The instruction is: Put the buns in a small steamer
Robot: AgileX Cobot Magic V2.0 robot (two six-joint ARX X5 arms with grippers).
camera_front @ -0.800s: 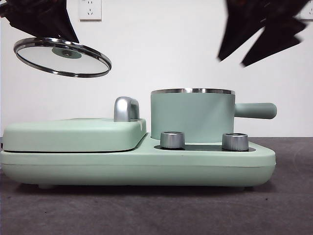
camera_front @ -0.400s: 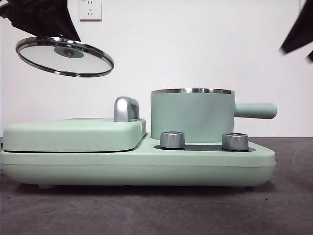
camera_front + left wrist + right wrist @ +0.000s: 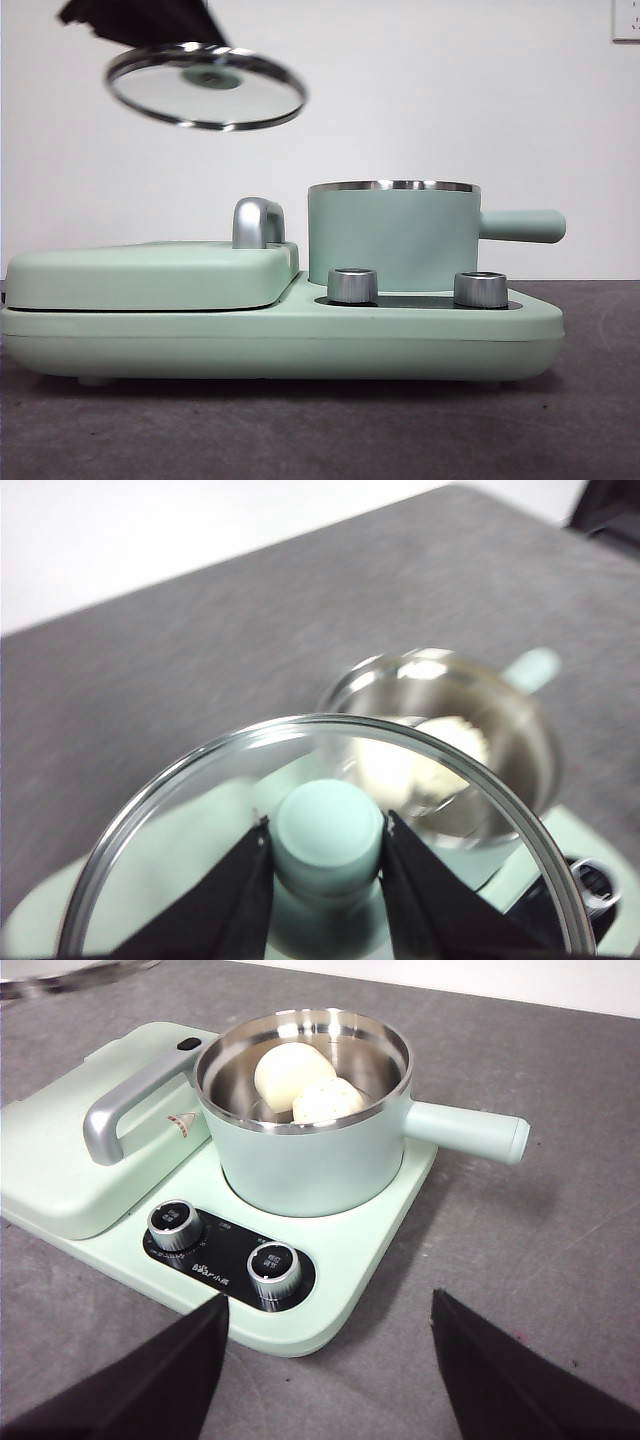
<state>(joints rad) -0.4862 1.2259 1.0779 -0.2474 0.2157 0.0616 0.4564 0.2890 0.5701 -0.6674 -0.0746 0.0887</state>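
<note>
Both buns (image 3: 305, 1087) lie side by side inside the small steamer (image 3: 310, 1150), touching each other; the pot stands uncovered on the mint-green cooker base (image 3: 330, 1280), its straight handle (image 3: 465, 1130) pointing away from the flat griddle cover (image 3: 60, 1160) beside it; the cover's chrome handle (image 3: 120, 1115) runs close along the pot's wall; two steel knobs (image 3: 275, 1265) sit on the black panel just in front of the pot. The left gripper (image 3: 325, 855) is clamped on the green knob (image 3: 328, 830) of the glass lid (image 3: 205, 87), one jaw on each side of it; the lid hangs tilted in the air, above the griddle cover and well clear of the pot's steel rim (image 3: 394, 186). The right gripper (image 3: 330, 1360) hovers near the front of the base over the grey worktop (image 3: 540, 1290), its jaws spread wide apart with nothing between them; the base rests flat on the worktop.
</note>
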